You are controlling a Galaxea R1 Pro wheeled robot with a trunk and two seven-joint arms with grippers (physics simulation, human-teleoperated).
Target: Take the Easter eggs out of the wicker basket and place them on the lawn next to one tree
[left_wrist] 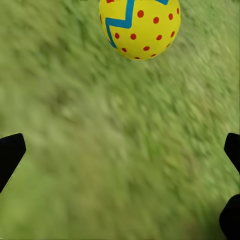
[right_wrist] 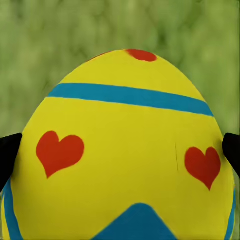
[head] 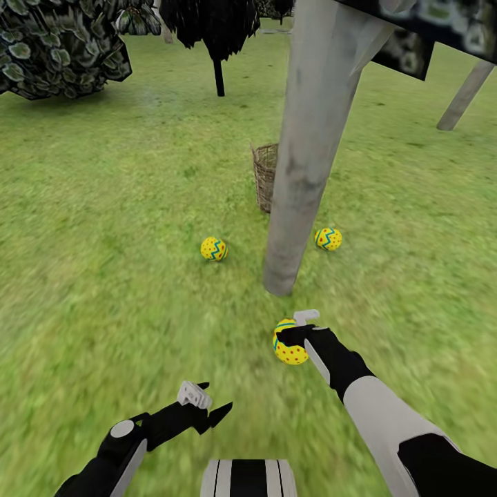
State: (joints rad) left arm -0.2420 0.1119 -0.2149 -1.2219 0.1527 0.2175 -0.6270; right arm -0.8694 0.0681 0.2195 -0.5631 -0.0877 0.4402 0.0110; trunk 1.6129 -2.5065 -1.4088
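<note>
I have the third egg (head: 290, 343) clamped in my right end effector (head: 298, 338) just short of the tree (head: 304, 152), low over the lawn (head: 103, 276) to join two eggs already flanking its trunk, my left end effector (head: 207, 407) wide and empty.

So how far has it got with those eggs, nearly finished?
Nearly. Two Easter eggs already lie on the lawn beside the tree trunk: one to its left, one to its right. The third egg is in the right gripper, low near the trunk's foot. The left gripper is open and empty. What remains is setting that egg down. The wicker basket stands behind the trunk; its inside isn't visible.
</note>
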